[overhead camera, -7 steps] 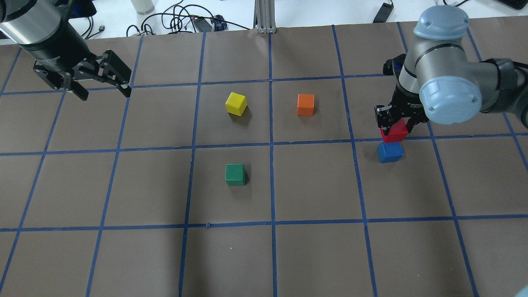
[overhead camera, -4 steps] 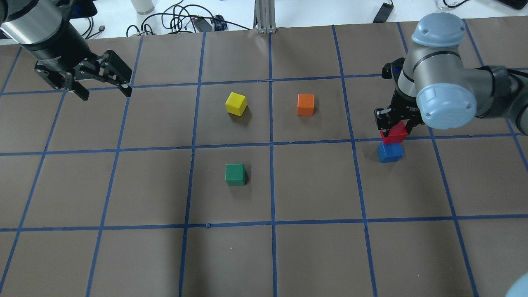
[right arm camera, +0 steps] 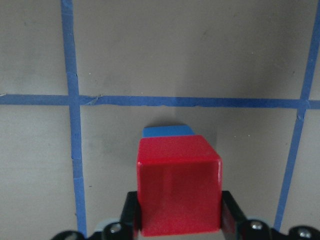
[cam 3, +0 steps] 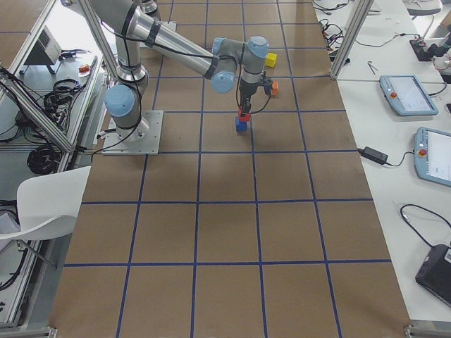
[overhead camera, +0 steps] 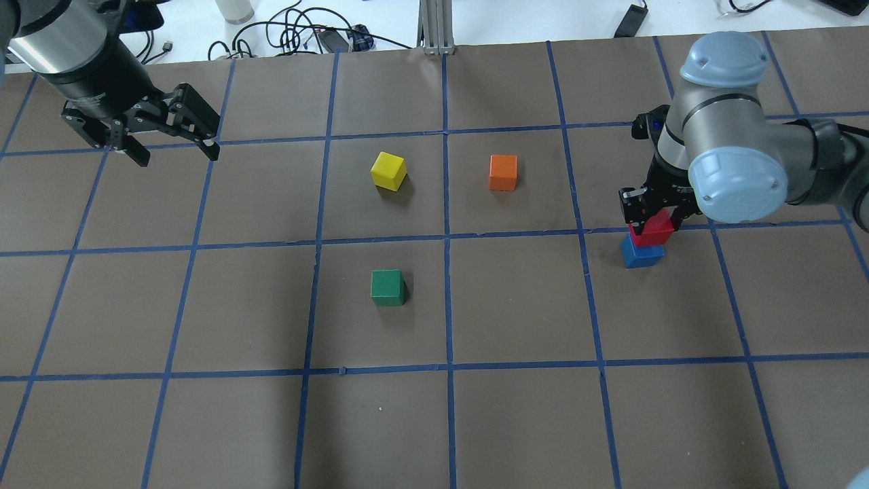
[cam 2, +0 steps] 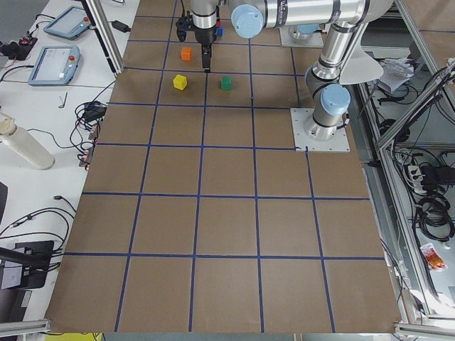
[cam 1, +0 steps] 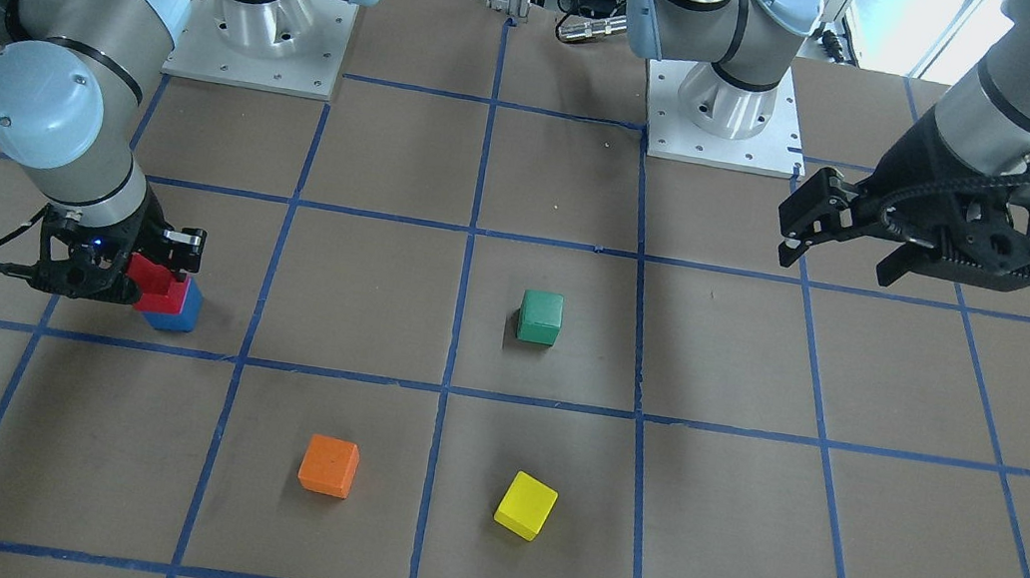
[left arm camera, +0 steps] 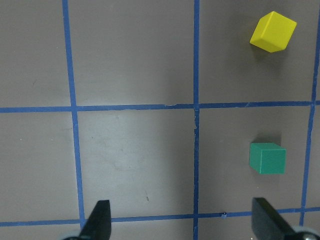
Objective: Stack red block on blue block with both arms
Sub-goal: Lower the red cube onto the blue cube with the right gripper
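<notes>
My right gripper (overhead camera: 650,219) is shut on the red block (overhead camera: 653,229) and holds it directly over the blue block (overhead camera: 641,256), at the table's right. In the front view the red block (cam 1: 148,282) sits right on or just above the blue block (cam 1: 175,313); I cannot tell whether they touch. In the right wrist view the red block (right arm camera: 179,185) is between the fingers and hides most of the blue block (right arm camera: 167,131). My left gripper (overhead camera: 175,155) is open and empty above the far left of the table, well away from both blocks.
A yellow cube (overhead camera: 388,170) and an orange cube (overhead camera: 503,172) lie mid-table at the far side, and a green cube (overhead camera: 387,286) lies nearer. The left wrist view shows the yellow cube (left arm camera: 273,32) and the green cube (left arm camera: 267,158). Cables lie beyond the far edge.
My right gripper has lowered the red block closer onto the blue block. My left arm has stayed in place, still open.
</notes>
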`<state>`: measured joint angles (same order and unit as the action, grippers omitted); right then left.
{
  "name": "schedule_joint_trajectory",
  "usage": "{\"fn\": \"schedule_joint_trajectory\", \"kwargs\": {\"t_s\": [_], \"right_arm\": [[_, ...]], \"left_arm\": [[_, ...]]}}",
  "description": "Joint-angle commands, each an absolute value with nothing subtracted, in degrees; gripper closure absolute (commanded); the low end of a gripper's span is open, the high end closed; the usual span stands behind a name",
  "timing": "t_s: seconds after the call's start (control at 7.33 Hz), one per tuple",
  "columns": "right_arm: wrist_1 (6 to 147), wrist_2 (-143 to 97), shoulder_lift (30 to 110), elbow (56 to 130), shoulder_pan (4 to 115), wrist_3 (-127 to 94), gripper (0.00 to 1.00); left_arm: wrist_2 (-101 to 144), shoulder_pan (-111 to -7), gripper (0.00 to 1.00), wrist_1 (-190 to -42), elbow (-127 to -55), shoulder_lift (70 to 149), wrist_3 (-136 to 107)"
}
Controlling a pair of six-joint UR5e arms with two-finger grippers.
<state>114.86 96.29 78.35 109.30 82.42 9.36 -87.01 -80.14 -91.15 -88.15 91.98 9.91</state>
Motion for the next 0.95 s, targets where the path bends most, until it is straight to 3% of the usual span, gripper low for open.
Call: {"fn": "schedule_joint_trajectory", "kwargs": {"t_s": [0.0,0.82], "right_arm": [[115.0,96.2,78.6,110.0,82.4,9.6,1.00],[115.0,96.2,78.5,110.0,81.1,10.2,1.00]], "left_arm": [[-87.0,-80.2,0.00,-91.2,-88.2,91.8,9.9],[-87.0,-80.2,0.00,-91.2,-88.2,92.1,9.9]]}}
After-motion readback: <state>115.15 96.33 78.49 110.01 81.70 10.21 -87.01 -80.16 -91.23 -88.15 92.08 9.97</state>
